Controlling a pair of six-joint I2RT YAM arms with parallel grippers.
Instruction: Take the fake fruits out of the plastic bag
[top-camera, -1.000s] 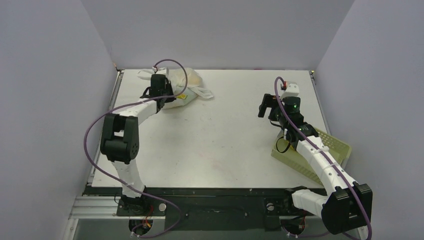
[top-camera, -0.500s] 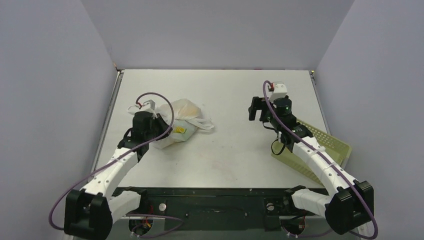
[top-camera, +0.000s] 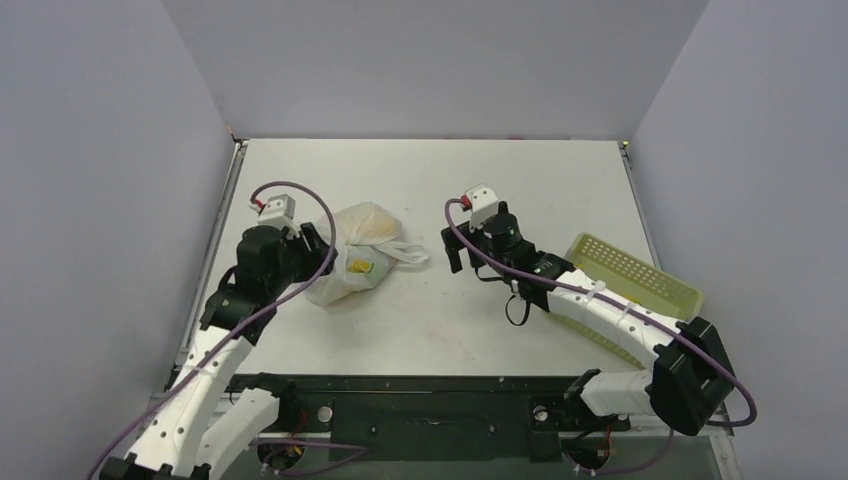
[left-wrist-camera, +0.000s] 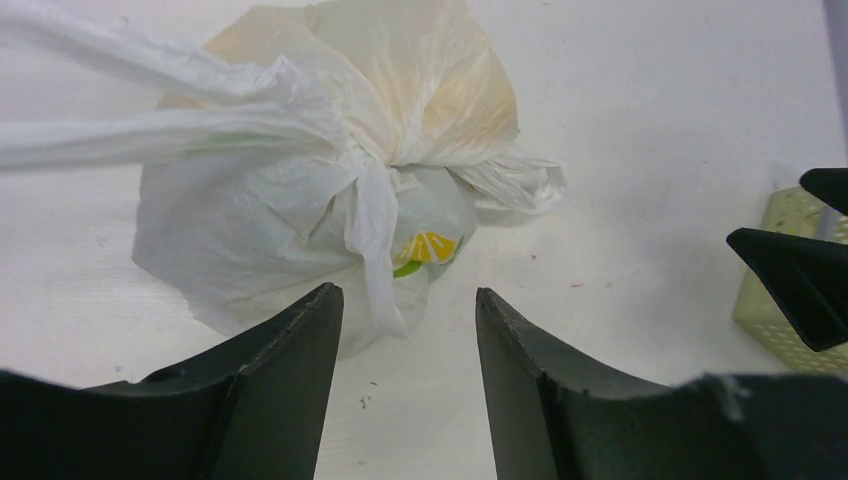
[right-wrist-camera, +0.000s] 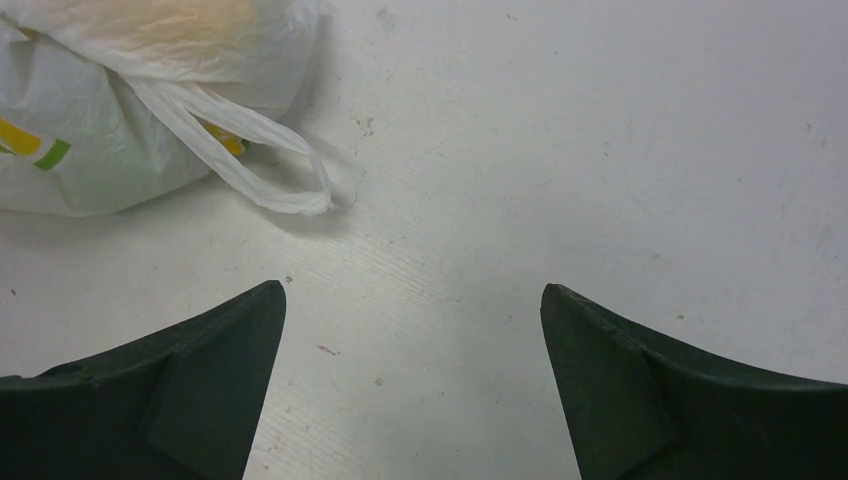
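We can read no words or numbers anywhere. The bag (left-wrist-camera: 260, 200) bears a round yellow-green logo (left-wrist-camera: 428, 250), without legible lettering.

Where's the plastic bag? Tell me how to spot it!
Look at the left half of the white table, just in front of the left arm's hand. The plastic bag is the crinkly, see-through white bundle with loop handles and a round yellow-green logo. The basket at the right edge is stiff and full of holes instead.
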